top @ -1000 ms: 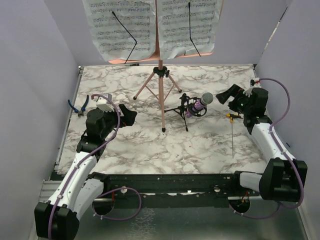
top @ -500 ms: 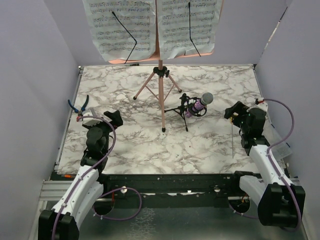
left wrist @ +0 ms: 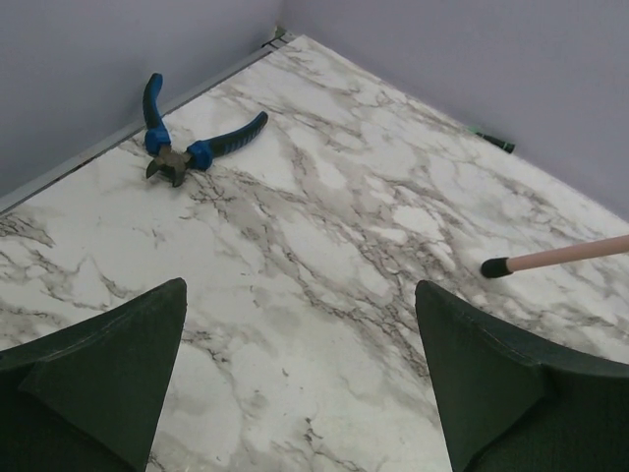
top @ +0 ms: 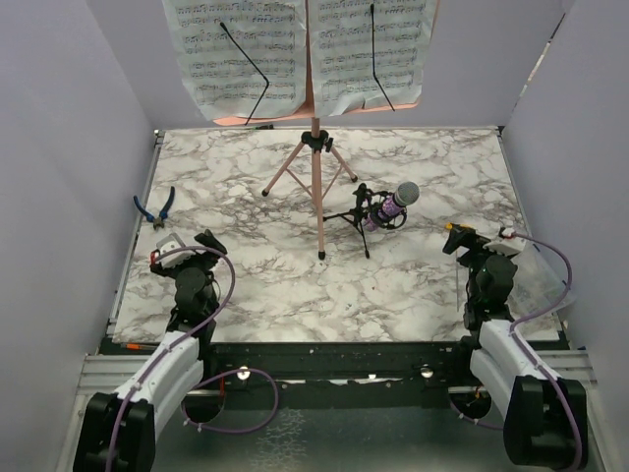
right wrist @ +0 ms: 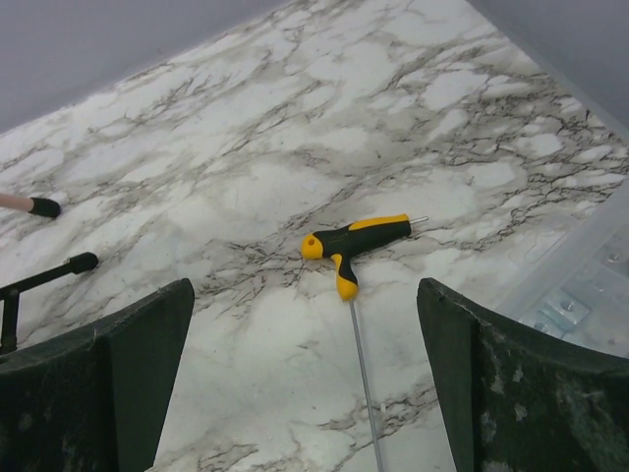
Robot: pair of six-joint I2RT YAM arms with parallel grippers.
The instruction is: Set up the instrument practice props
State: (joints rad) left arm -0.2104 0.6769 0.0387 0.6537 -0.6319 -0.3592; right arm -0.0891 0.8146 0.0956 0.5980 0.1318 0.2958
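The pink music stand (top: 315, 187) stands upright on its tripod legs at the back centre. White sheet-music pages (top: 251, 54) rest on it. The glittery purple microphone (top: 398, 200) sits in the small black tripod shock-mount (top: 359, 214) just right of the stand. My left gripper (top: 208, 242) is open and empty, low at the near left. My right gripper (top: 457, 239) is open and empty at the near right. The left wrist view shows open fingers (left wrist: 300, 287) and one pink leg tip (left wrist: 560, 254). The right wrist view shows open fingers (right wrist: 306, 283) and a black tripod leg (right wrist: 49, 273).
Blue-handled pliers (top: 155, 207) lie at the left edge, also in the left wrist view (left wrist: 187, 143). A yellow-handled screwdriver (right wrist: 359, 241) lies in front of my right gripper. A clear plastic tray (top: 541, 280) sits at the right edge.
Both arms have pulled back from the middle toward the near edge and folded down. Both grippers stay empty. The stand and microphone have not moved.
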